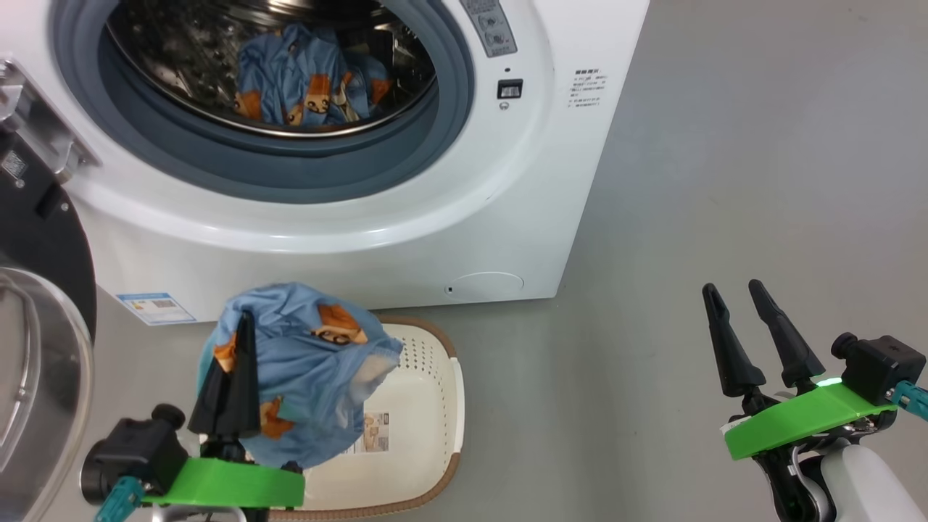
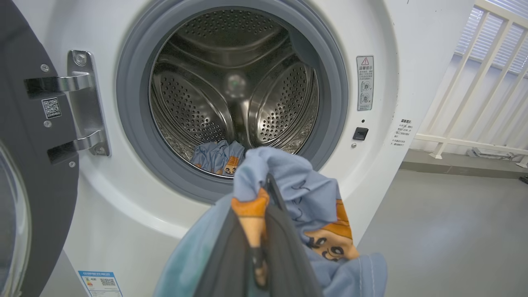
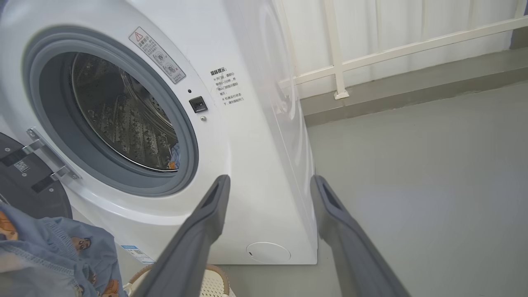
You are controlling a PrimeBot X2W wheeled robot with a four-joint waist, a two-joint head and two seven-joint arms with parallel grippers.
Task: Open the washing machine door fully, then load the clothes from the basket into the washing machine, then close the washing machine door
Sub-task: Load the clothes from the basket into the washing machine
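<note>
The white washing machine (image 1: 406, 239) stands with its door (image 1: 36, 290) swung wide to the left, hinge (image 2: 82, 103) showing. One light-blue printed garment (image 1: 304, 80) lies inside the steel drum (image 2: 231, 95). My left gripper (image 1: 243, 319) is shut on another light-blue garment (image 1: 304, 370), which hangs above the cream basket (image 1: 428, 406) in front of the machine. In the left wrist view that garment (image 2: 297, 198) drapes over the fingers, level with the drum's lower lip. My right gripper (image 1: 732, 290) hovers open and empty over the floor to the right; its fingers (image 3: 198, 231) frame the machine's corner.
Grey floor (image 1: 725, 181) stretches to the right of the machine. A white railing (image 2: 474, 82) runs along the wall behind. The small round service flap (image 1: 484, 284) and blue label sticker (image 1: 156, 308) sit low on the machine's front. The open door's glass bowl (image 1: 29, 384) bulges near my left arm.
</note>
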